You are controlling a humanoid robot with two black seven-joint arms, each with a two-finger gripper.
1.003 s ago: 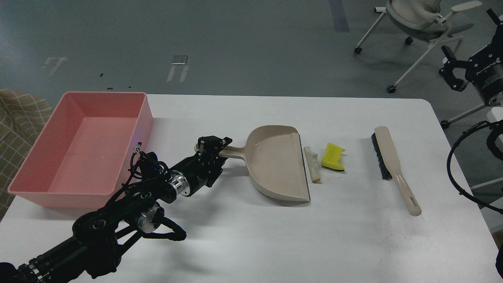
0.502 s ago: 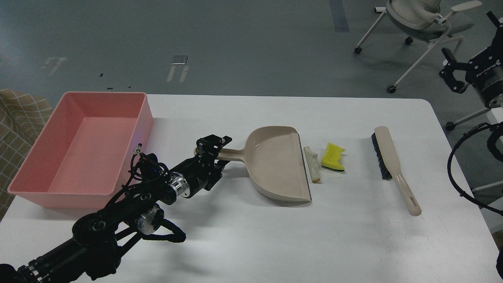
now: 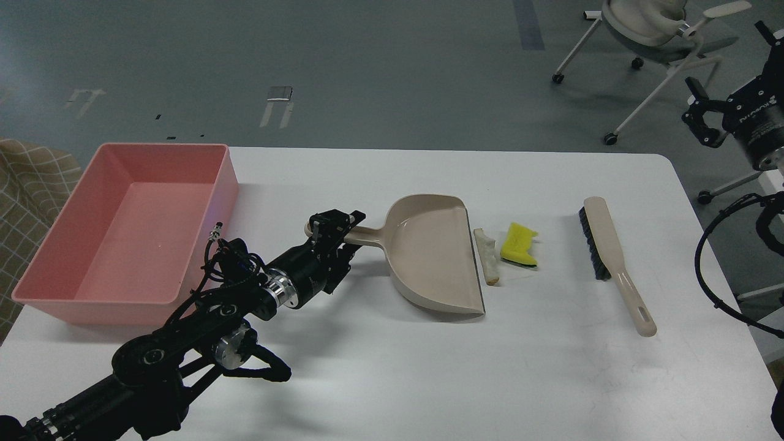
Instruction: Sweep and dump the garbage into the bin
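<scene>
The garbage lies on the white table (image 3: pixel 429 367): a yellow sponge chunk (image 3: pixel 518 244) and an off-white stick (image 3: pixel 488 255), both just right of the open mouth of the beige dustpan (image 3: pixel 429 257). My left gripper (image 3: pixel 339 231) is shut on the dustpan's handle, with the pan resting on the table. The pink bin (image 3: pixel 110 303) stands at the table's left edge and looks empty. My right gripper (image 3: pixel 703 116) hangs in the air off the table's far right corner, with its fingers apart and empty.
A beige brush with black bristles (image 3: pixel 606 251) lies right of the sponge, with its handle pointing to the front. An office chair (image 3: pixel 649 24) stands on the floor behind the table at the right. A checked cloth (image 3: pixel 24 184) lies left of the bin.
My left gripper has shifted slightly on the dustpan handle, and the pan has turned a little. My right gripper has sunk a little at the right edge.
</scene>
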